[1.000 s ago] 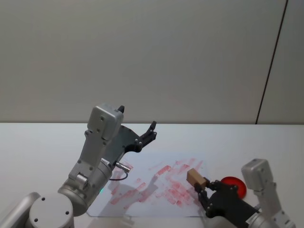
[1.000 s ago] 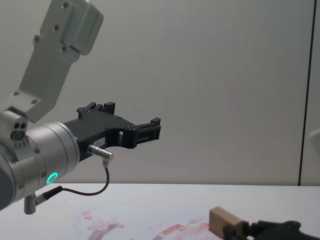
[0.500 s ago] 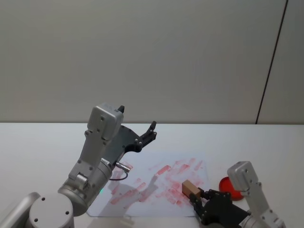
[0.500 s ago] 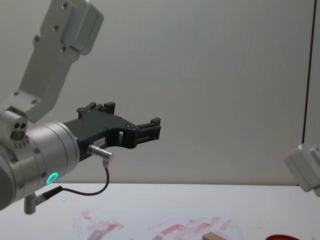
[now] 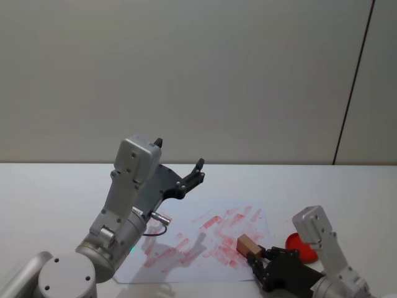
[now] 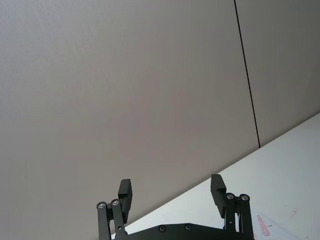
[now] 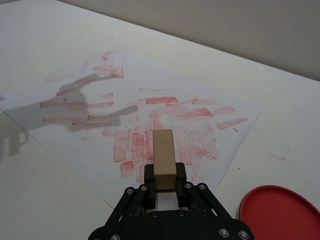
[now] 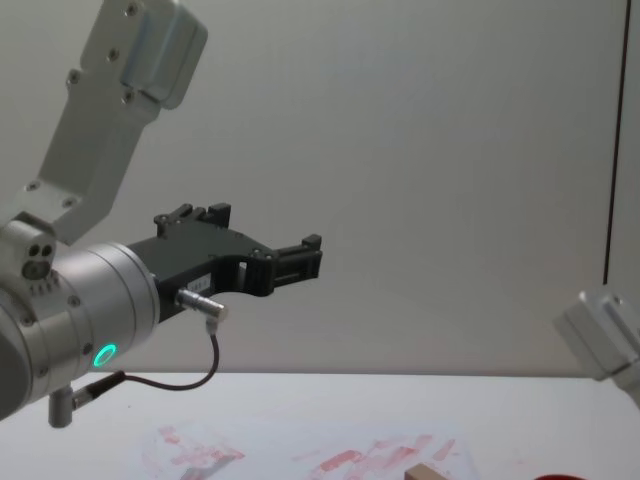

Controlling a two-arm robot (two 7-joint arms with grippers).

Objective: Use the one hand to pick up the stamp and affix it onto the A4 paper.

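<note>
Stamp (image 7: 164,159) is clamped in the right gripper (image 7: 165,176), low at the A4 paper (image 7: 90,80); this appears to be the pressing step. Next, lift straight up off the paper. Left gripper (image 6: 171,186) hangs raised, jaws wide.

Plain pale grey wall (image 5: 186,74) at the back. Thin dark line (image 5: 355,81) running down it on the right side, a bit slanted. White flat table (image 5: 49,186) in front, meeting the wall along a straight edge. Soft light.

No readable text, red prints (image 7: 131,146) on the A4 paper (image 7: 165,90) illegible
</note>
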